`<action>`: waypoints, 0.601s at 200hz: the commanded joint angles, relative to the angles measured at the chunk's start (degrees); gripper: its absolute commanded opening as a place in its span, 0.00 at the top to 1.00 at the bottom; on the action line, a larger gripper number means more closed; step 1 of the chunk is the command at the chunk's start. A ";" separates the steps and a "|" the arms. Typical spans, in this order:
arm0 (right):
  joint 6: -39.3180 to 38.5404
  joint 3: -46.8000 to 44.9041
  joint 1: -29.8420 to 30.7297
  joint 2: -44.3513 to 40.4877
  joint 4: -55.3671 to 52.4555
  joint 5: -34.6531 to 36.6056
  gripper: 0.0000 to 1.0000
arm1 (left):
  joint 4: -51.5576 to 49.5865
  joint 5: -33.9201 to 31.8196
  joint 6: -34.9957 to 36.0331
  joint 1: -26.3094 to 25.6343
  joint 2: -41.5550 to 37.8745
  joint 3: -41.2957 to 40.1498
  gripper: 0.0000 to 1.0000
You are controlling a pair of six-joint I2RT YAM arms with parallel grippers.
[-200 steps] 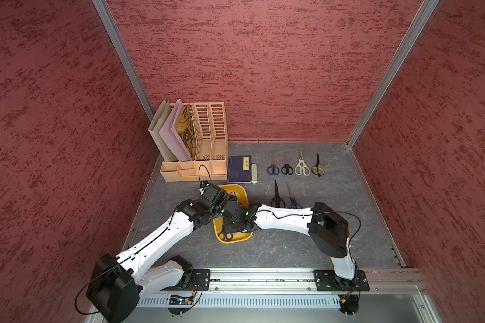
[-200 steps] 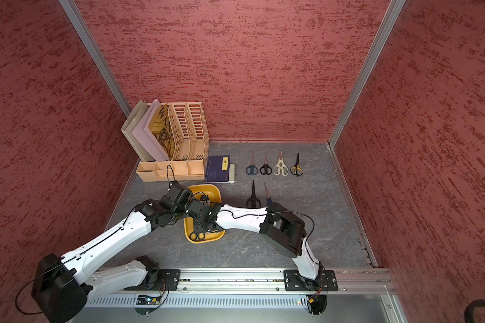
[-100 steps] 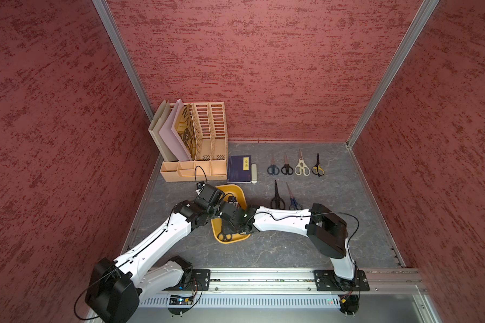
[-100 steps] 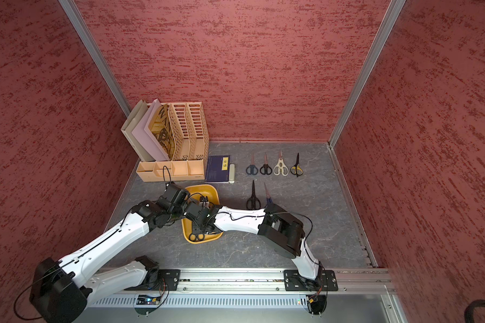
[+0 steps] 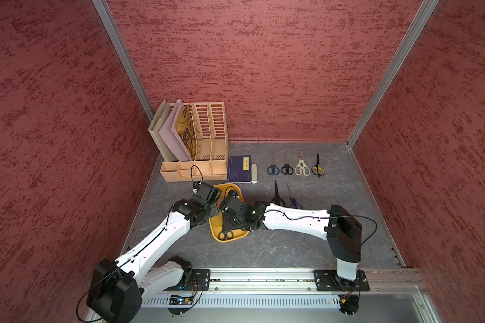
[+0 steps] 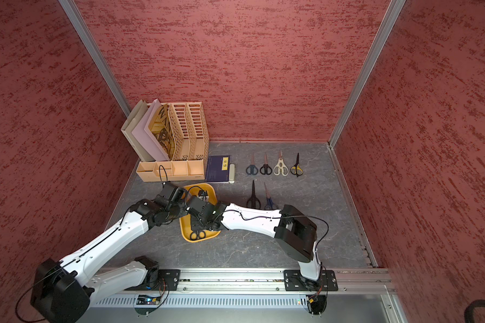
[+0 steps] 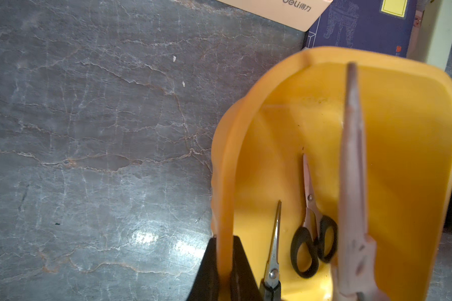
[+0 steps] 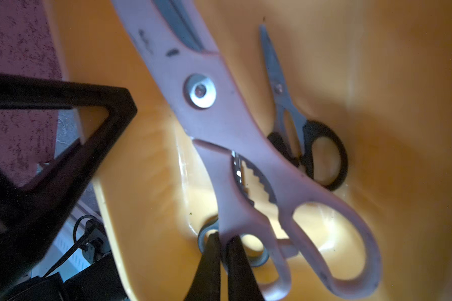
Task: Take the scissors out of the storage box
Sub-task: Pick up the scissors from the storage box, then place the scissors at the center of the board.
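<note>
Red stippled walls [image 5: 263,70] box in a grey marbled worktop [image 5: 263,251]. Right claw [image 8: 225,237] is pinching a handle loop of the pale pinkish scissors [image 8: 219,117], inside the mustard storage box [image 7: 402,156]. Their long blades run lengthwise, tip toward the back wall. Left claw [image 7: 224,241] nips the box's side wall. Small black-handled scissors [image 7: 313,242] lie alongside, pointing likewise. Cream-white scissors [image 5: 302,167] lie out beyond, among others.

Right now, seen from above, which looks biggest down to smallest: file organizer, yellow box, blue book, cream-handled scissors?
In a top view, largest to smallest:
1. file organizer
2. yellow box, though partly covered
3. blue book
4. cream-handled scissors
</note>
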 commanded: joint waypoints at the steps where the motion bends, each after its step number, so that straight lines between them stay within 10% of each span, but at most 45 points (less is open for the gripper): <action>1: -0.94 -1.03 0.01 -2.82 0.52 -0.44 1.00 | 0.58 0.23 0.51 0.67 -0.51 -0.47 1.00; 120: -4.62 -6.32 -8.10 -12.07 -3.78 -3.00 1.00 | -0.45 1.05 0.66 2.55 -1.58 -0.88 1.00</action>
